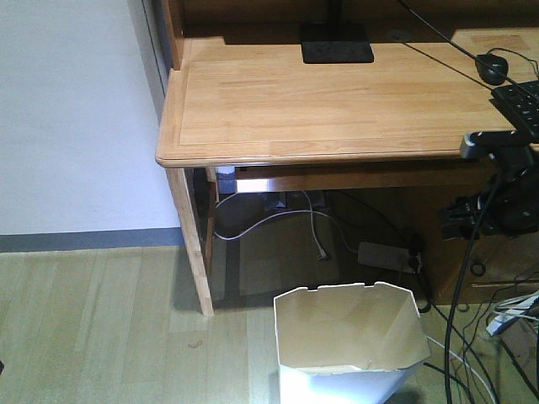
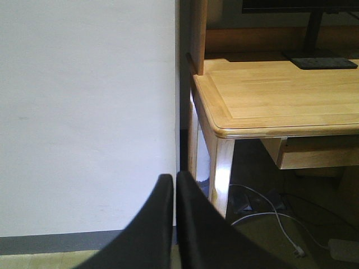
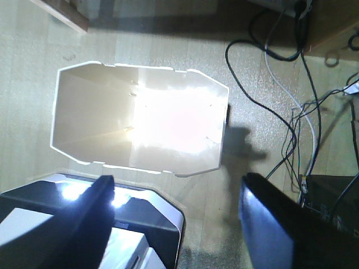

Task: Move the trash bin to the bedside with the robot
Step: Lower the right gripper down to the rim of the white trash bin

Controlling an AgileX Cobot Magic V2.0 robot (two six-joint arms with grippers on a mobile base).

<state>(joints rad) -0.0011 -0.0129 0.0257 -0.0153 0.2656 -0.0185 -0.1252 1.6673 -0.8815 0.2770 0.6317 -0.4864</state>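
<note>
left jaws: pressed together | right jaws: spread wide

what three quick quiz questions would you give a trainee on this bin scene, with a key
1. True or false: the trash bin stands on the floor in front of the desk.
2. Pick one: the right gripper is (A) shut on the bin's rim, (B) open and holding nothing, (C) shut on a cable.
3. Fill in: in the left wrist view, the fingers of the left gripper are ____, with nothing between them.

Key: 1 true; 2 B; 3 shut.
</note>
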